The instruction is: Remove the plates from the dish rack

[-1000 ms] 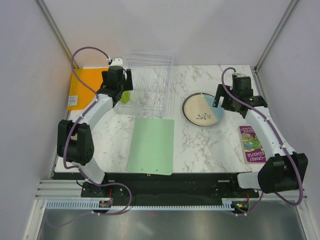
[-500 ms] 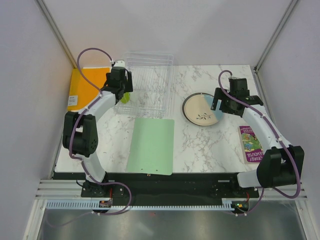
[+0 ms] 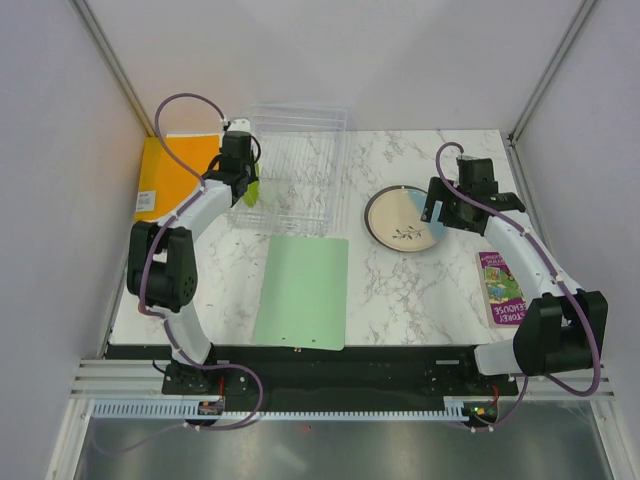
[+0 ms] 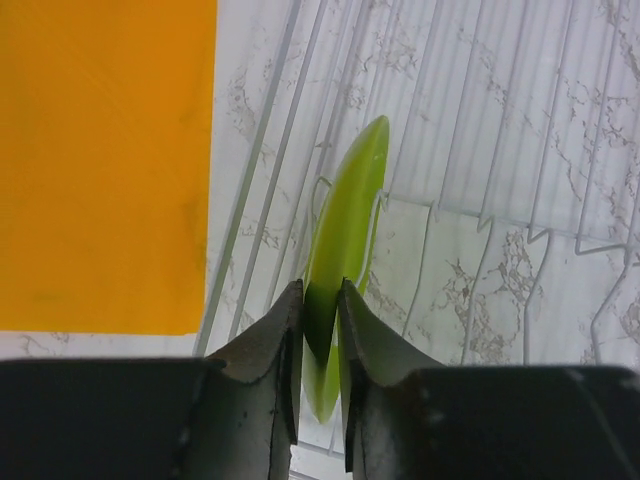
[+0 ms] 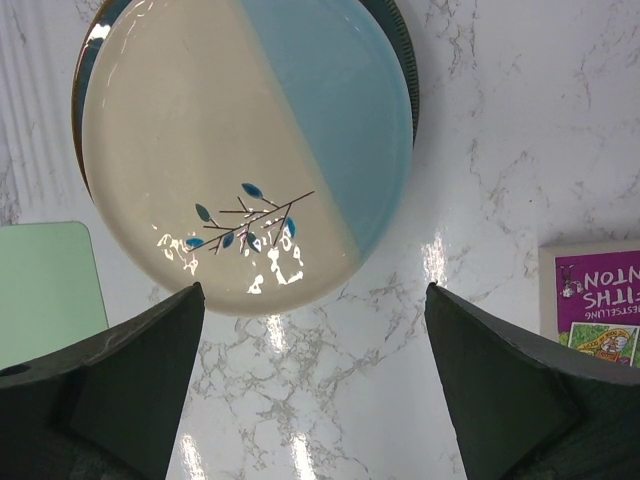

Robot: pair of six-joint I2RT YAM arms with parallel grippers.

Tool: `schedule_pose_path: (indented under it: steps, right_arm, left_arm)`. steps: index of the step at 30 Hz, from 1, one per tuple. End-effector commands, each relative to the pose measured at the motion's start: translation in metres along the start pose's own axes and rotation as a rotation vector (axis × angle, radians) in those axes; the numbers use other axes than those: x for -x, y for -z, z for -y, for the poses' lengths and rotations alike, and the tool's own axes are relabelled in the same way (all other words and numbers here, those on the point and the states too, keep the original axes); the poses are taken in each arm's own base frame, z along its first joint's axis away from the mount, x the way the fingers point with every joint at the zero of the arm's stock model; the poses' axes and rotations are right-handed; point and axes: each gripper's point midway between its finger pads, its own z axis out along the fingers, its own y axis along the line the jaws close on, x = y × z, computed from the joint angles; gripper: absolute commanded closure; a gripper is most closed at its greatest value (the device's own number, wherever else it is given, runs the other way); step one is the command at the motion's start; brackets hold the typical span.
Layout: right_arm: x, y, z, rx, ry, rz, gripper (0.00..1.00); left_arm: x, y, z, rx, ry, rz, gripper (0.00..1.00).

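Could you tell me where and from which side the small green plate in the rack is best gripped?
Pinch the green plate by its exposed upper rim, coming down from above with one finger on each face. It stands on edge in the rack, so only that thin rim is reachable. The left gripper appears closed on it this way.

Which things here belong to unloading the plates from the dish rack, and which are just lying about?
Belong to the job:
small lime-green round plate
clear plastic dish rack
cream-and-blue round leaf-sprig plate, on top of a stack

Lying about:
flat pale-green rectangular mat
flat orange sheet
purple book
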Motion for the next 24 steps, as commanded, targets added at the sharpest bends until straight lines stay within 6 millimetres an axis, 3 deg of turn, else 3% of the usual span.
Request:
schedule_pose_path:
  steps: [1, 5, 11, 17, 24]
  right_arm:
    - [0.003, -0.001, -0.003, 0.013, 0.013, 0.018, 0.02]
    - [0.003, 0.001, -0.002, 0.013, 0.010, 0.019, 0.02]
    - [0.002, 0.002, -0.001, 0.010, 0.013, 0.022, 0.02]
    - [0.002, 0.004, -0.001, 0.012, 0.008, 0.028, 0.02]
    - [0.004, 0.014, -0.003, 0.024, 0.005, 0.046, 0.02]
  left_arm:
    - [0.016, -0.004, -0.006, 0.035, 0.000, 0.028, 0.86]
    - [0.015, -0.007, -0.006, 0.046, -0.005, 0.015, 0.98]
    - [0.020, -0.003, -0.010, 0.069, 0.004, 0.012, 0.98]
    - [0.049, 0.014, -0.015, 0.089, 0.012, 0.074, 0.98]
    - [0.095, 0.050, -0.022, 0.103, 0.009, 0.171, 0.98]
